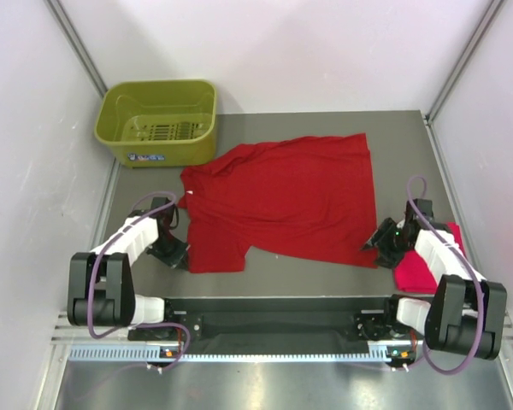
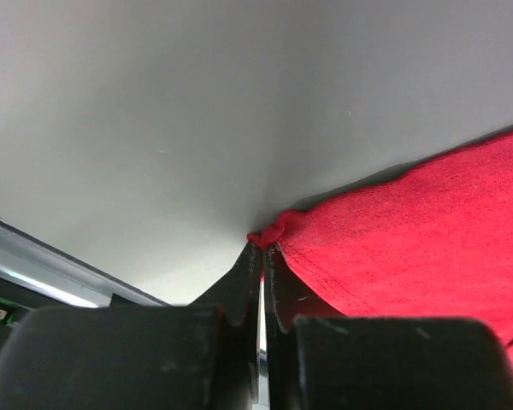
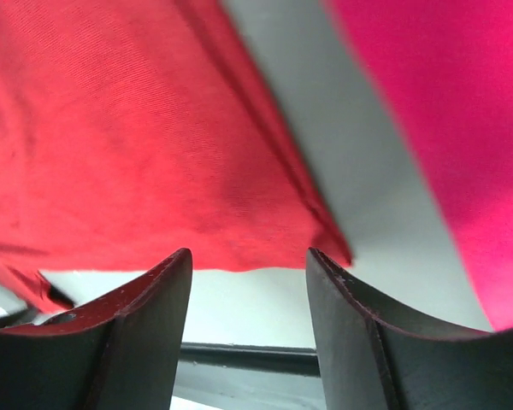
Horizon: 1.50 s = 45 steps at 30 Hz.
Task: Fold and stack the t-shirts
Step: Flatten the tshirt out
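The deep red t-shirt (image 1: 282, 201) lies spread on the table (image 1: 308, 280) for folding; the left gripper (image 2: 261, 248) is pinched on its near-left corner; the right gripper (image 3: 248, 256) hovers with jaws apart at the near-right corner, probably to match that hold; the pinkish-red t-shirt (image 1: 415, 273) sits flat just beside it.

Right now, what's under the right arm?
A pinkish-red t-shirt lies on the table there. The right arm covers its middle, so whether it is folded cannot be seen.

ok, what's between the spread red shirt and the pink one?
Just a strip of bare table between the red shirt and the pink shirt, clearest in the right wrist view.
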Tool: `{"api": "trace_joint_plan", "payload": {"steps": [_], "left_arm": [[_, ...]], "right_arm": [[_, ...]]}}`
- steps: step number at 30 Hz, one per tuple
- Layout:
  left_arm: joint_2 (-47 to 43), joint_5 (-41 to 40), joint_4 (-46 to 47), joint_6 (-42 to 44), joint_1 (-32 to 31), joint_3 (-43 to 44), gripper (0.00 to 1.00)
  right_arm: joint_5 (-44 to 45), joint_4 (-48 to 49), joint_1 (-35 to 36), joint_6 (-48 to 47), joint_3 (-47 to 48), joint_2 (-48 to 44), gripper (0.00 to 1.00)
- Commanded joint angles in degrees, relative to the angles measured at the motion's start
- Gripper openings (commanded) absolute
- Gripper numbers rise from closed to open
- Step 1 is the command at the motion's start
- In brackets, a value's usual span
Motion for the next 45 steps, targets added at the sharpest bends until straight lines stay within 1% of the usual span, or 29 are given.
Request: {"api": "trace_joint_plan", "payload": {"steps": [1,2,3,4,6,8,9,12,16,20,24,28,32,33,36,39,43,45], "left_arm": [[2.92,-0.7,4.06,3.05,0.29,2.68,0.0],[3.36,-0.52,4.24,4.88,0.29,3.65,0.0],[4.32,-0.52,4.33,5.86,0.29,4.53,0.0],[4.68,-0.6,4.33,6.83,0.2,6.28,0.0],[5.38,-0.17,4.59,10.16,0.29,7.7,0.0],[5.65,2.81,5.99,14.28,0.29,8.85,0.0],[5.3,5.52,7.56,15.61,0.29,9.02,0.0],[4.07,8.71,10.38,18.96,0.29,8.23,0.0],[3.36,9.5,11.01,20.54,0.29,8.49,0.0],[4.68,8.8,10.31,23.26,0.38,10.6,0.0],[5.56,8.36,9.42,24.5,0.55,12.97,0.0],[5.21,8.8,10.21,24.68,0.9,12.8,0.0],[5.3,9.41,9.95,24.94,0.99,12.8,0.0],[5.04,9.41,9.95,25.03,2.38,12.72,0.0],[4.51,9.41,10.39,25.2,3.19,12.19,0.0],[4.07,9.85,10.83,25.12,4.5,11.14,0.0],[3.19,10.29,11.27,25.2,5.3,10.78,0.0],[2.84,10.38,11.09,25.38,5.56,11.3,0.0]], "right_arm": [[3.62,-1.68,-3.26,3.35,0.16,-2.51,0.55],[3.8,-2.12,-4.4,3.44,-0.02,-2.6,0.54],[3.72,-3.16,-6.85,3.09,-0.37,-2.6,0.5],[3.46,-3.61,-7.92,2.3,-0.54,-2.51,0.45],[3.63,-4.84,-9.24,1.42,-0.81,-2.25,0.4],[3.72,-5.2,-9.69,0.72,-0.98,-1.64,0.4],[3.63,-5.2,-9.77,0.71,-1.42,-1.55,0.37],[3.37,-5.46,-9.78,0.89,-1.69,-1.46,0.32],[3.8,-6.07,-9.86,1.06,-2.21,-1.81,0.3],[3.28,-3.45,-9.78,1.86,-3.71,-0.76,0.32],[3.54,-2.47,-9.78,1.86,-3.89,1.53,0.33],[4.77,-1.25,-9.77,2.91,-4.5,0.47,0.33],[5.12,0.34,-9.6,3.09,-4.06,3.37,0.32],[5.38,0.34,-9.34,3.17,-3.97,3.81,0.31],[6.61,1.13,-9.25,4.57,-4.58,2.77,0.23],[8.11,1.75,-9.25,5.28,-4.77,2.14,0.21],[8.81,2.71,-9.25,5.2,-4.33,3.81,0.18],[8.73,3.41,-9.16,5.11,-4.06,4.69,0.1]]}}
